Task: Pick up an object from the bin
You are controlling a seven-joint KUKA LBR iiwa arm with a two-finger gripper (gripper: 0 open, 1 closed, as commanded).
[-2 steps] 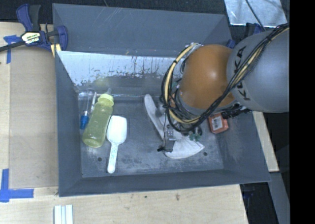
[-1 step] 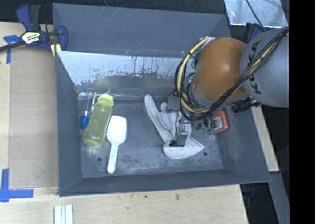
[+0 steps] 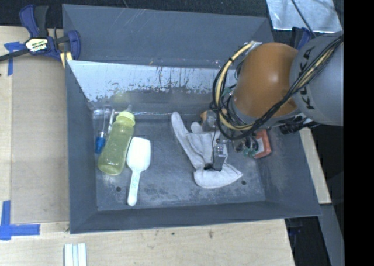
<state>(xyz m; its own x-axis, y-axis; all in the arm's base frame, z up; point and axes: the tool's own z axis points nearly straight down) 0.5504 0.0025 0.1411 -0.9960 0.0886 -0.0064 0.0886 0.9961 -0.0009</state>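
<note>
White cloth (image 3: 188, 141) — a crumpled rag or glove of soft fabric, on the floor of the grey bin (image 3: 175, 192), right of centre. Its long axis runs on a diagonal: a narrow tail points to the far left, toward the back wall, and the cloth widens into a flattened lump at the near right. The gripper (image 3: 216, 162) stands down at the place where the tail meets that lump, touching the cloth or just above it; which of the two cannot be told. So the cloth lies straight beneath the tool and not off to a side, most of its length trailing away to the far left. Whether the gripper is spread or closed cannot be told, and no thing shows held in it. Judgement: a lift from this place would take the cloth near its heavier end, and the tail would hang. Above the gripper are the orange wrist cover (image 3: 263, 80) and looped cables (image 3: 225, 86), both parts of the arm that comes in from the right. Just beside the wrist, partly hidden, is a red-orange thing (image 3: 264, 147) of unclear kind. Well apart, at the left of the bin, lie a yellow-green bottle (image 3: 117, 142) and a white scoop (image 3: 138, 162) — side by side, long axes roughly parallel.
</note>
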